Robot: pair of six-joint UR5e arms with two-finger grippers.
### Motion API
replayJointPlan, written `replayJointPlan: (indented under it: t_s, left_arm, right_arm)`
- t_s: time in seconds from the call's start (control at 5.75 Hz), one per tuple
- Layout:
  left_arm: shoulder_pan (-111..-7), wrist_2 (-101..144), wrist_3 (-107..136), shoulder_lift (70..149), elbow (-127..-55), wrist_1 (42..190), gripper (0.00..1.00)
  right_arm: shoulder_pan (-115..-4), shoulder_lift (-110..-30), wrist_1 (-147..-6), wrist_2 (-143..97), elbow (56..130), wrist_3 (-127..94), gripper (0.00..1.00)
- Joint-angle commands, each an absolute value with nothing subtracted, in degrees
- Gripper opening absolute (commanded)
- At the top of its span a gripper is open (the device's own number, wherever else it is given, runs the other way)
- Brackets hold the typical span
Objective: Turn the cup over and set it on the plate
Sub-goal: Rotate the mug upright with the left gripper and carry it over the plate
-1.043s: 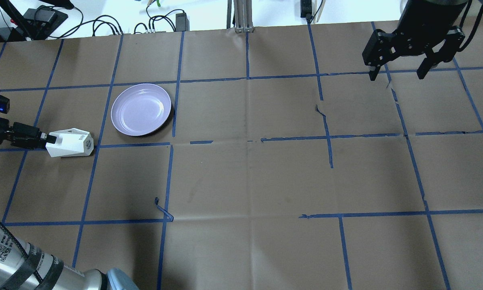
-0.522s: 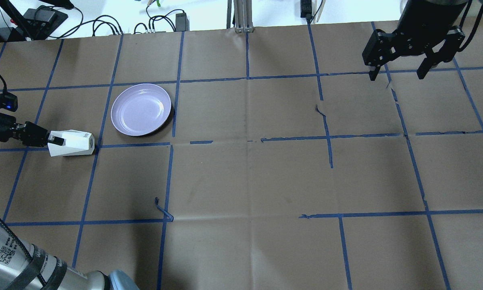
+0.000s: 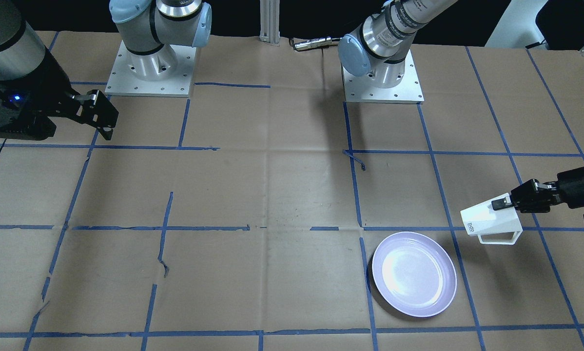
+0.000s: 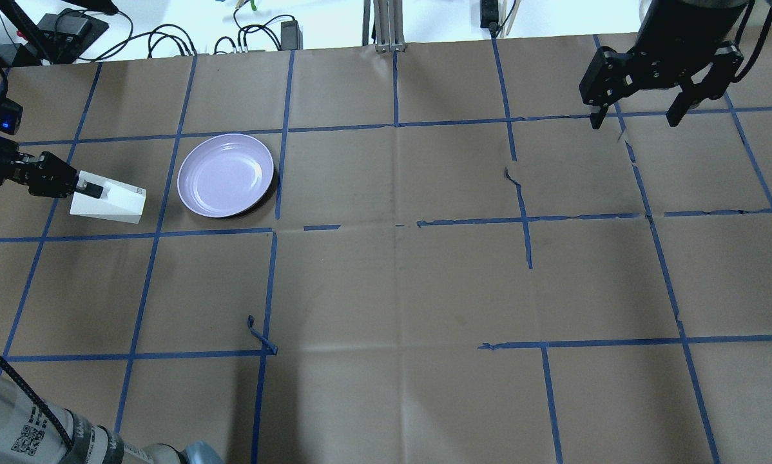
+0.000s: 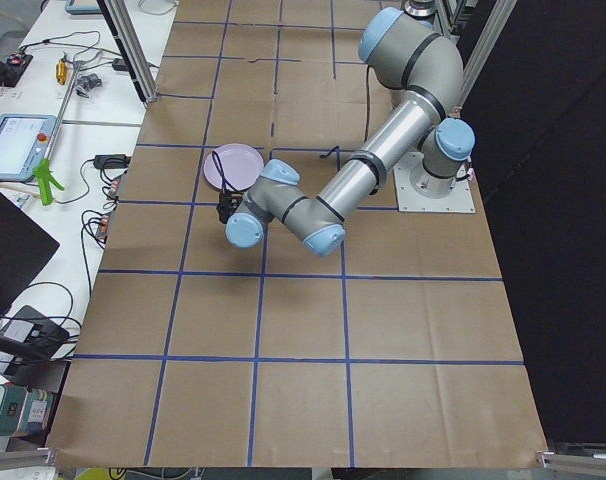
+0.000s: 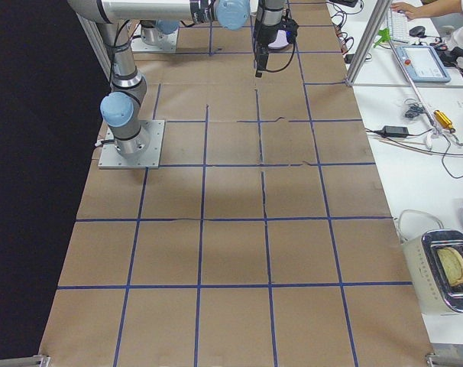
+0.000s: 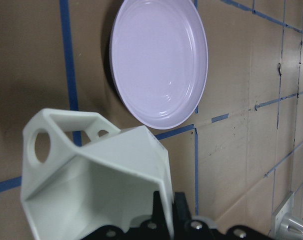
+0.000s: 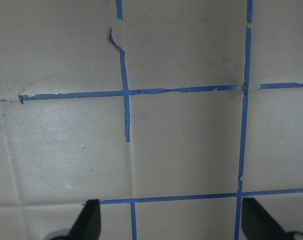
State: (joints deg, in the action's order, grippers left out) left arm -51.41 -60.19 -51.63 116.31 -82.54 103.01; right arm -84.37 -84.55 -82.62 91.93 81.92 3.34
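The white faceted cup (image 4: 112,202) hangs on its side above the table, left of the lavender plate (image 4: 226,174). My left gripper (image 4: 89,189) is shut on the cup's rim wall, with the cup's base pointing toward the plate. In the front-facing view the cup (image 3: 489,223) shows its handle on the underside, with the left gripper (image 3: 499,204) at its rim and the plate (image 3: 414,274) beside it. The left wrist view shows the cup's hollow (image 7: 91,190) and the plate (image 7: 159,62) beyond it. My right gripper (image 4: 637,120) is open and empty at the far right.
Brown paper with blue tape lines covers the table (image 4: 399,283). Cables and power bricks (image 4: 257,35) lie along the far edge. The arm bases (image 3: 148,68) stand on the robot's side. The right wrist view shows only bare paper between the open fingertips (image 8: 91,220).
The left gripper has carried the cup toward the far edge and turned it about its axis. The right arm has not moved.
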Motion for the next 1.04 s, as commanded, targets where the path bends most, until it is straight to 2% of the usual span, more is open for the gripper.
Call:
replayJointPlan:
  t_s: [0.0,0.35,0.87]
  left_arm:
    - [-61.55,-66.74,-44.85,112.77,-82.53,91.83,0.00]
    - [-72.20,-76.24,-35.62,113.37,-83.14,80.73,0.00]
    - [-84.26,-94.67,-36.04,117.14,-85.68,71.66,0.00]
  right_arm:
    - [-84.38,-84.55,-82.62,91.93,81.91,3.34,1.00]
    - [-84.38,-84.55,-82.62,91.93,81.91,3.34,1.00]
    - [-84.38,-84.55,-82.62,91.93,81.91,3.34,1.00]
